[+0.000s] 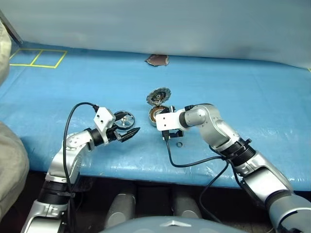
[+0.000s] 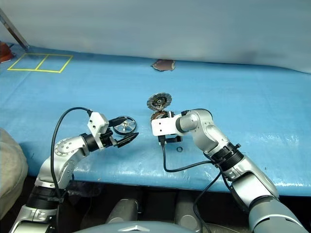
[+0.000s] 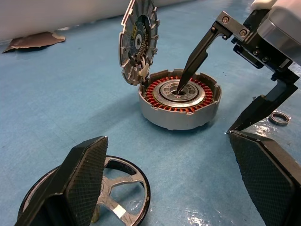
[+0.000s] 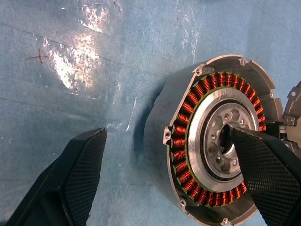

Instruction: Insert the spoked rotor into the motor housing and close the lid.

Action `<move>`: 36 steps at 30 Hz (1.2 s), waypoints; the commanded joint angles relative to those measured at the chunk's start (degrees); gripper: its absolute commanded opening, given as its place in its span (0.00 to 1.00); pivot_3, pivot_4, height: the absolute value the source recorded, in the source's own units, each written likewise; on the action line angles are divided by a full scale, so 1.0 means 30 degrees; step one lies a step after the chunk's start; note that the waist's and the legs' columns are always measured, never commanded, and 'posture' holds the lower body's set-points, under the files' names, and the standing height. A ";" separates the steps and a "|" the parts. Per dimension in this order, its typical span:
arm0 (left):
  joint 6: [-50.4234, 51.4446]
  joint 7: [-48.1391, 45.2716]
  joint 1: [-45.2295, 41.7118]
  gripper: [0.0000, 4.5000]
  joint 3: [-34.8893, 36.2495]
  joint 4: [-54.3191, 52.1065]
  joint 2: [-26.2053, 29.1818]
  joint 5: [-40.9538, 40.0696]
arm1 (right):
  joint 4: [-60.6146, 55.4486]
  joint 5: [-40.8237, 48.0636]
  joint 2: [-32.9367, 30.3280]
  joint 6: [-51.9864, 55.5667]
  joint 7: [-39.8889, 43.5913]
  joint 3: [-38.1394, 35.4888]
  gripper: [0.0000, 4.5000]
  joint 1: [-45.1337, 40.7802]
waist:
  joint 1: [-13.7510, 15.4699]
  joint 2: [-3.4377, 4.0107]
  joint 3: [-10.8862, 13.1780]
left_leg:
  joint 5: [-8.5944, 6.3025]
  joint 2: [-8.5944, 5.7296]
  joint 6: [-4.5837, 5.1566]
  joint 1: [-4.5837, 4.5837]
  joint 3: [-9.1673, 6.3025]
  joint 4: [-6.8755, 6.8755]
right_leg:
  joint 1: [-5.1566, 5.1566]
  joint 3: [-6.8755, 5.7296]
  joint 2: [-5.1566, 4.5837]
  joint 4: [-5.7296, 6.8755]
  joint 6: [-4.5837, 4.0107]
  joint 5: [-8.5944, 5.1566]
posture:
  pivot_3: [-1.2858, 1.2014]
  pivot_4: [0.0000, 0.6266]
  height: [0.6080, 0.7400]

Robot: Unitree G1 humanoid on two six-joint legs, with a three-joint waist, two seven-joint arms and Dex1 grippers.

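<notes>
- The motor housing (image 1: 156,115) sits on the blue bench (image 1: 252,97), near its middle; its ring of copper-brown windings faces up around a silver centre hub
- The lid (image 1: 159,96) stands raised on the housing's far rim, tilted up with its segmented inner face showing
- The spoked rotor (image 1: 125,120) lies flat on the bench to the left of the housing, apart from it
- The right claw (image 3: 204,106) points down over the housing with its fingers apart; one fingertip (image 3: 183,84) dips into the centre hub, the other comes down outside the housing's wall, near a small dark ring (image 1: 179,144) lying loose on the bench
- The left claw (image 1: 127,133) hovers just beside the rotor on its near side, fingers apart and holding nothing; one finger (image 3: 80,176) crosses in front of the rotor's rim
</notes>
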 commanded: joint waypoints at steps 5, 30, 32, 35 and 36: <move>-0.0043 0.0136 -0.0072 1.00 0.0253 -0.0764 0.0070 -0.0137 | 0.0648 0.0000 0.0060 -0.0222 0.0130 -0.0054 0.99 -0.0322 | 0.0002 0.0000 -0.0001 | -0.0001 0.0000 -0.0003 0.0010 0.0000 0.0001 | 0.0005 0.0000 0.0000 0.0000 0.0001 0.0000 | 0.52 0.24 1.00; 0.0055 0.0223 0.0017 1.00 0.0378 -0.0952 0.0413 -0.0129 | -0.0329 -0.0367 0.0383 0.0758 -0.0311 -0.0356 0.47 -0.0123 | 0.0023 -0.0008 -0.0006 | -0.0029 -0.0001 -0.0047 0.0044 -0.0001 -0.0010 | 0.0009 0.0002 -0.0003 0.0000 -0.0004 -0.0001 | 0.52 0.24 1.00; 0.0066 0.0207 -0.0024 1.00 0.0336 -0.0935 0.0429 -0.0123 | -0.1052 -0.0517 0.0375 0.1120 -0.0449 -0.0379 0.47 0.0259 | 0.0026 -0.0008 -0.0006 | -0.0031 -0.0002 -0.0049 0.0040 -0.0002 -0.0025 | -0.0001 0.0002 -0.0004 -0.0007 -0.0005 -0.0001 | 0.52 0.24 1.00; 0.0091 0.0190 -0.0109 1.00 0.0270 -0.0915 0.0407 -0.0119 | -0.2084 -0.0616 0.0420 0.1676 -0.0665 -0.0414 0.47 0.0791 | 0.0017 -0.0008 -0.0006 | -0.0033 0.0001 -0.0052 0.0036 -0.0001 -0.0036 | -0.0005 0.0001 -0.0002 -0.0005 -0.0009 -0.0004 | 0.52 0.24 1.00; 0.0093 0.0185 -0.0134 1.00 0.0248 -0.0912 0.0399 -0.0112 | -0.2438 -0.0654 0.0404 0.1853 -0.0701 -0.0416 0.47 0.0974 | 0.0014 -0.0008 -0.0006 | -0.0034 0.0001 -0.0055 0.0036 -0.0001 -0.0040 | -0.0004 0.0002 -0.0002 -0.0004 -0.0013 -0.0006 | 0.52 0.24 1.00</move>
